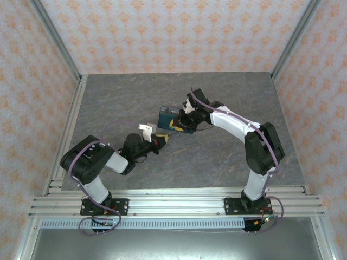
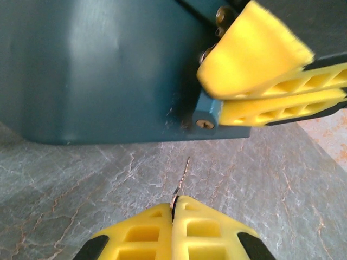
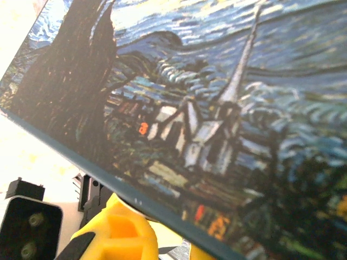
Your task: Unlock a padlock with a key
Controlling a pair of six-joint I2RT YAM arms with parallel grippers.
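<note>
In the left wrist view my left gripper [image 2: 174, 205] is shut on the key [image 2: 183, 172], whose thin blade sticks out past the yellow fingertips above the table. The blade points at the padlock [image 2: 207, 120], a small teal block with its keyhole facing the key across a short gap. My right gripper [image 2: 217, 89] is shut on the padlock from the right, beside the tin's corner. From above, the left gripper [image 1: 162, 139] and the right gripper [image 1: 174, 125] nearly meet at the tin's near edge. In the right wrist view the tin's lid hides the padlock.
The dark blue painted tin [image 1: 167, 115] sits mid-table; its plain teal side [image 2: 97, 70] looms close to the left gripper and its starry lid [image 3: 217, 81] lies under the right wrist. Grey marbled table [image 1: 217, 157] stretches around, bounded by patterned walls.
</note>
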